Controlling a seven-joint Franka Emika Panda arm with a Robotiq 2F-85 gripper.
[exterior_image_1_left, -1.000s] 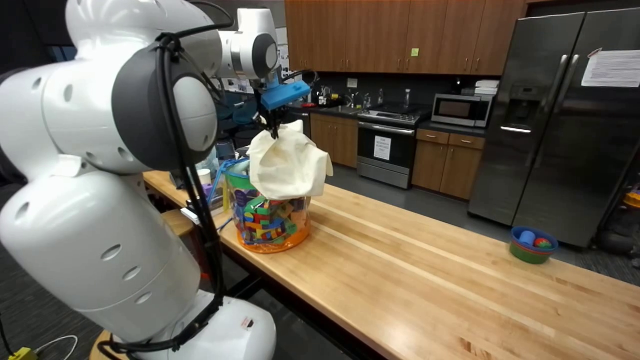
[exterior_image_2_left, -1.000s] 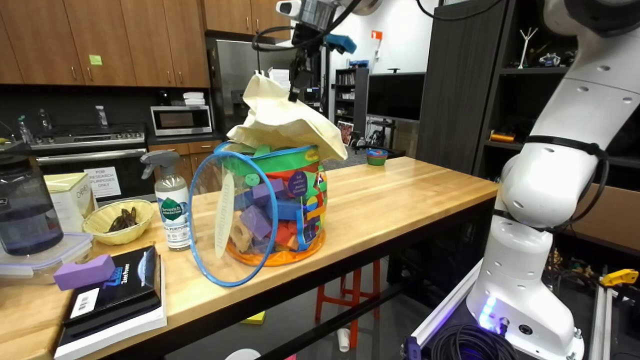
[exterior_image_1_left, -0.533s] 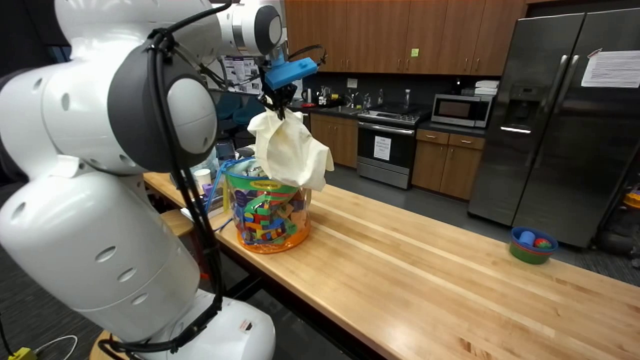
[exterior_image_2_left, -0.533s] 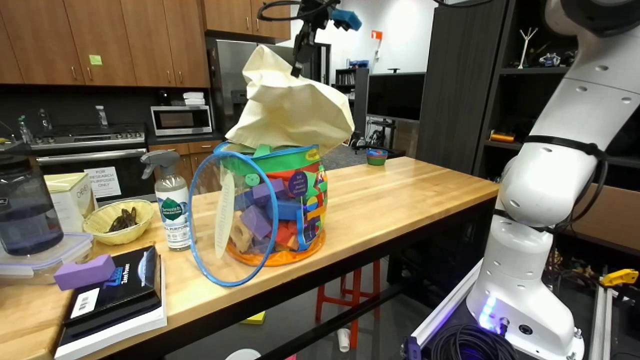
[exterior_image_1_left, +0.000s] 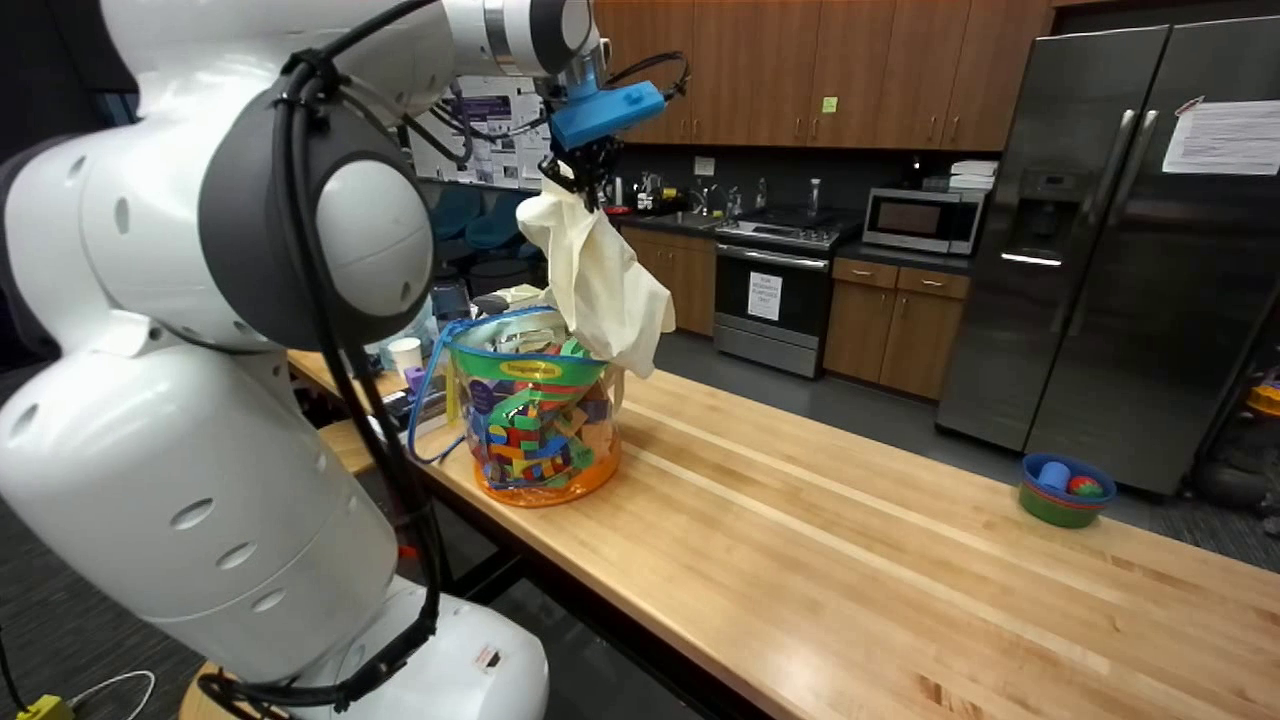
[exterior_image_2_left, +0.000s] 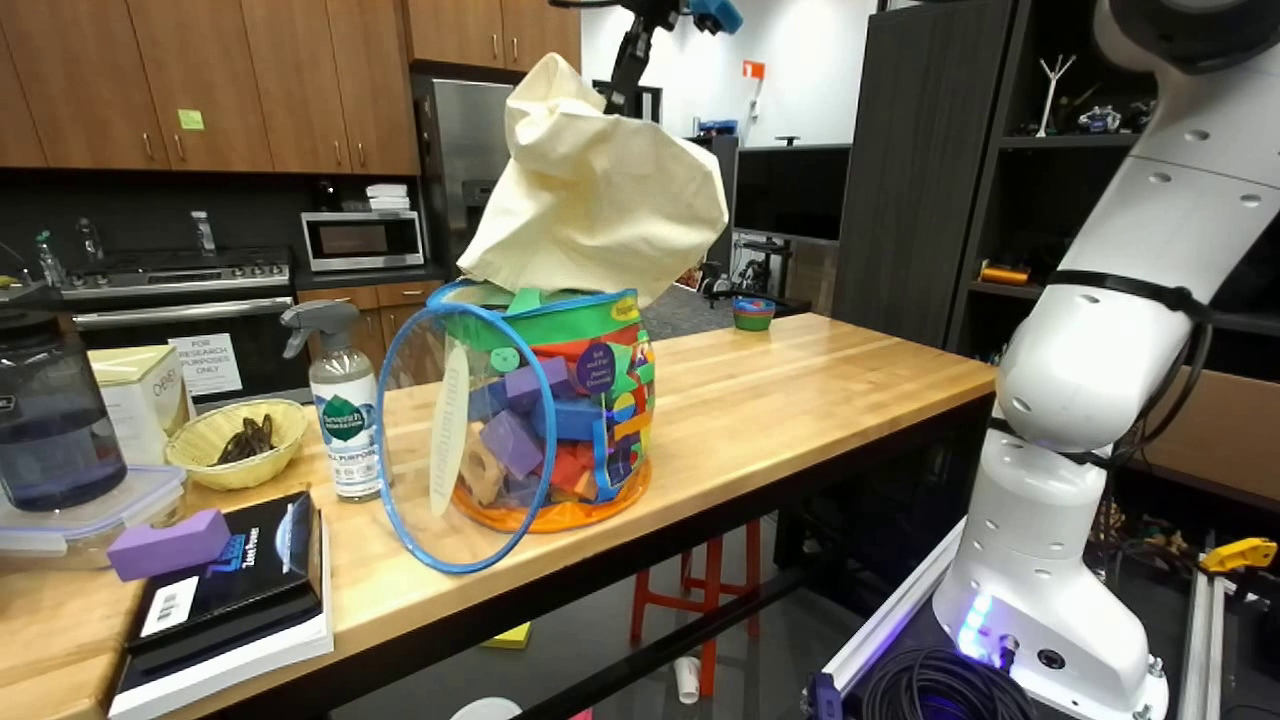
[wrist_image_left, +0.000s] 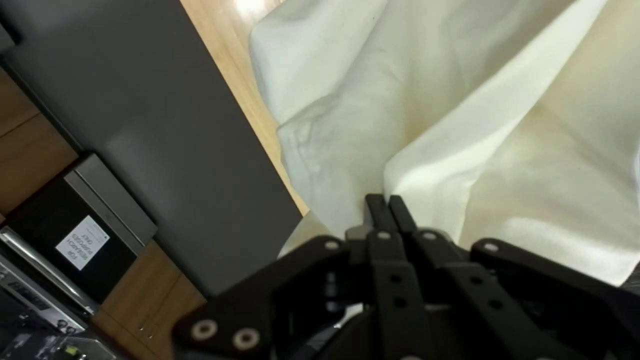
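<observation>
A cream cloth (exterior_image_1_left: 612, 290) is suspended above the table (exterior_image_1_left: 850, 560), a fold of it pinched between the pressed-together fingers of the gripper (wrist_image_left: 385, 202). In an exterior view it is hung at one o'clock from a clear toy bag (exterior_image_1_left: 540, 372); whether the bag's rim is touched cannot be told. Coloured blocks (exterior_image_2_left: 578, 420) are seen through the bag's wall. The table is made of pale, glossy wood, streaked lengthwise by lighter strips. In an exterior view, the bag is flanked at nine o'clock by a spray bottle (exterior_image_2_left: 347, 430) and a yellow basket (exterior_image_2_left: 228, 474), while at eight o'clock a purple block (exterior_image_2_left: 170, 543) is laid on a black-covered stack (exterior_image_2_left: 245, 600). Nested bowls (exterior_image_1_left: 1060, 510) are set near the table's far edge, at four o'clock from the cloth. Beyond a grey floor (exterior_image_1_left: 700, 362), an oven (exterior_image_1_left: 795, 310), a microwave (exterior_image_1_left: 905, 217) and a dark refrigerator (exterior_image_1_left: 1085, 290) are ranged at three o'clock. Wooden cabinets (exterior_image_1_left: 790, 70) are mounted between one and two o'clock.
</observation>
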